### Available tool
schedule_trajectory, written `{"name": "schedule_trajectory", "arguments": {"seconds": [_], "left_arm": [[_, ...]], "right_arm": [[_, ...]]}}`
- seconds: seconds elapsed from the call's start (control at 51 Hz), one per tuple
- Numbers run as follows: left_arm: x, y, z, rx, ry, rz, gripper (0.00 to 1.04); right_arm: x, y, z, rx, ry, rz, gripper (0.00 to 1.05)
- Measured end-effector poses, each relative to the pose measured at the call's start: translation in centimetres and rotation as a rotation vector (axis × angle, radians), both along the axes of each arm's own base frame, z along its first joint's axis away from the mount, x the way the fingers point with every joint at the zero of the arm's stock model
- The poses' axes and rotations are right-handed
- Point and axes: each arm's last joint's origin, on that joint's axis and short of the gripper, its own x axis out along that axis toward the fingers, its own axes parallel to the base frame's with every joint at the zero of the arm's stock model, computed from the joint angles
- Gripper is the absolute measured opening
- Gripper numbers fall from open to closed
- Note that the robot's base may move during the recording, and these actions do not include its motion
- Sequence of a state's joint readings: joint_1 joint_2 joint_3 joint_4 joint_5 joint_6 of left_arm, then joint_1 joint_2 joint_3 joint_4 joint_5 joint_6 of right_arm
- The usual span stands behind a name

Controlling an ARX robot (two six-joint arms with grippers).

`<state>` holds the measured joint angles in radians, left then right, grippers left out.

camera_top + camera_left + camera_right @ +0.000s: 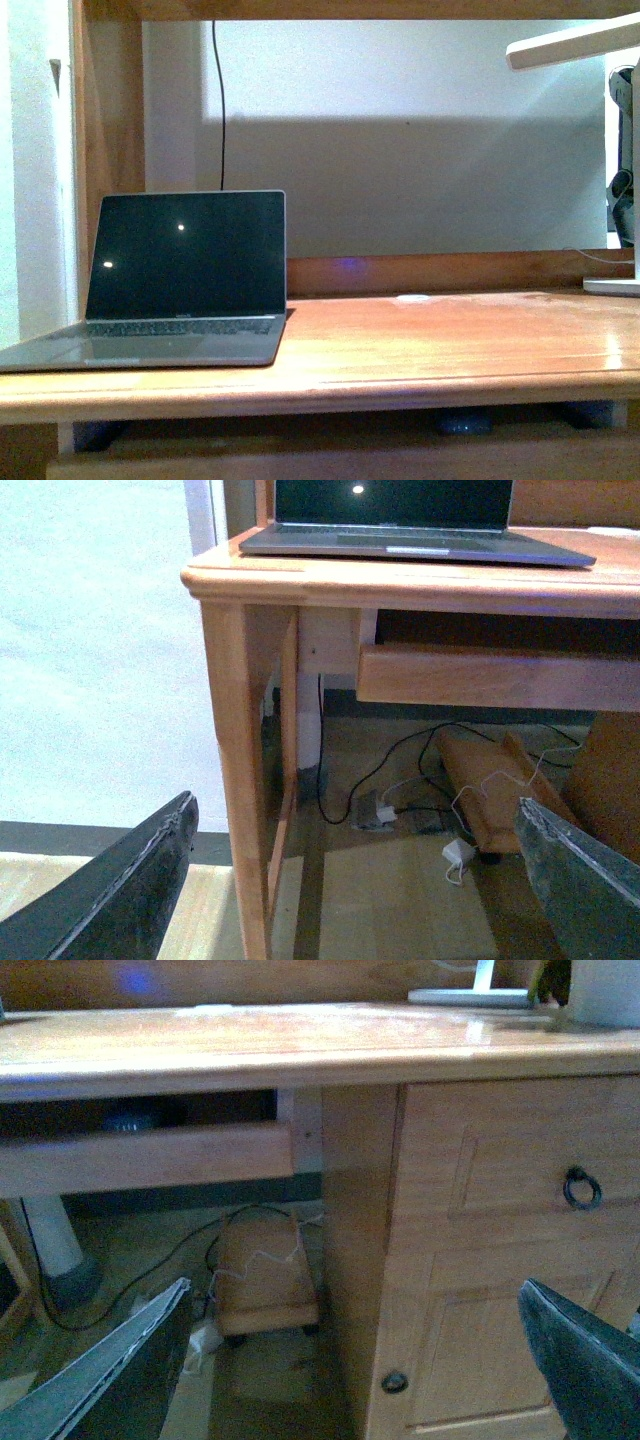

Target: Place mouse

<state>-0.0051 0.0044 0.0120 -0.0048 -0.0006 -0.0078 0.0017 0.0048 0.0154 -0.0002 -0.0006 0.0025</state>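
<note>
Small dark grey dome-shaped mouse: likely dim rounded blob (pixel 462 424) in slot under orange-brown wooden desk surface (pixel 450 350); too blurred to confirm.
Left jaws, right jaws: spread wide, empty, low before desk.
Risks: clipping surface's front edge on rise; bumping open grey laptop (pixel 185 290) or white lamp base (pixel 615 286).
Open room: surface between them.

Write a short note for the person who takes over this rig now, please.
Left pincer: open, empty, low before the desk's left leg.
Right pincer: open, empty, low before the drawers.
Mouse: not clearly seen; a dark shape under the desktop may be it, I cannot tell.
Laptop stands open on the desk's left part.
Done: nothing visible.
To do: find, grasp and place the mouse.
</note>
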Motion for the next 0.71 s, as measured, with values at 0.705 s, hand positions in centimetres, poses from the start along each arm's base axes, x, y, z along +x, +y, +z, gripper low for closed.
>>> {"name": "schedule_trajectory", "arguments": {"seconds": [0.705], "left_arm": [[4.3,0.8,1.0,-0.067,0.256,-0.045,0.97]], "right_arm": [[0.0,0.0,0.0,0.0,0.0,0.0,0.97]]}}
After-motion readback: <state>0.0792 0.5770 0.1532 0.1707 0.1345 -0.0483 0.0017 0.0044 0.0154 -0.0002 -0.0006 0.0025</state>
